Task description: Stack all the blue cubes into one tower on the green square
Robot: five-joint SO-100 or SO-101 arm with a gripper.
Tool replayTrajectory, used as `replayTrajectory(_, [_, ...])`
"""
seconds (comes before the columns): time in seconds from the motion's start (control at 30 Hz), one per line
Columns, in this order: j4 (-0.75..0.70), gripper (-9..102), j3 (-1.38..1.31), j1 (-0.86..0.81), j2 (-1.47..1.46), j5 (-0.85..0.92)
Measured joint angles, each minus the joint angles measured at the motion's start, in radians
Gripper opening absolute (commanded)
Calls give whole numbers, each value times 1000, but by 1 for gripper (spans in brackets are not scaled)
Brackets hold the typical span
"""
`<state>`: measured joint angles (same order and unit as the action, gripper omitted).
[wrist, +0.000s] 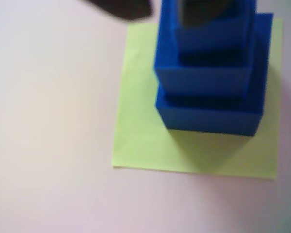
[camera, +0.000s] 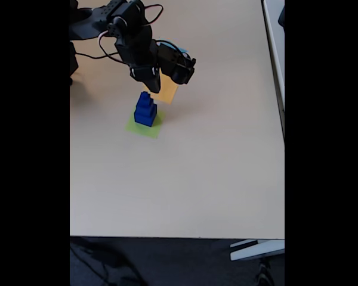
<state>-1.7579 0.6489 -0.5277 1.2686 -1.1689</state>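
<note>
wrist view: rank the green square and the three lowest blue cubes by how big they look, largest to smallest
1. green square
2. bottom cube
3. middle cube
4. third cube up, though it is cut off by the frame's top edge and sits nearer the camera, so its rank against the middle cube is unsure.

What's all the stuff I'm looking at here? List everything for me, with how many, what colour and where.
blue cubes: four, dark blue, stacked as a stepped tower, largest at the bottom, on the green square.
green square: one, lime green, flat on the table under the tower.
orange-yellow square: one, flat, just beyond the tower in the fixed view, partly under the arm.
light blue patch: one, peeking out behind the arm; too hidden to say more.
table: one, pale beige.
cables: dark, by the arm.
arm: one, black, reaching over the table.
pincer: one, black, just above the tower; open or shut unclear.
</note>
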Motion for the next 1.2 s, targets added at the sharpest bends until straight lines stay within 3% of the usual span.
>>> replayTrajectory(0.53, [0,0,457,48,371,-137])
replayTrajectory(1.2, [-9,0,518,6,445,-115])
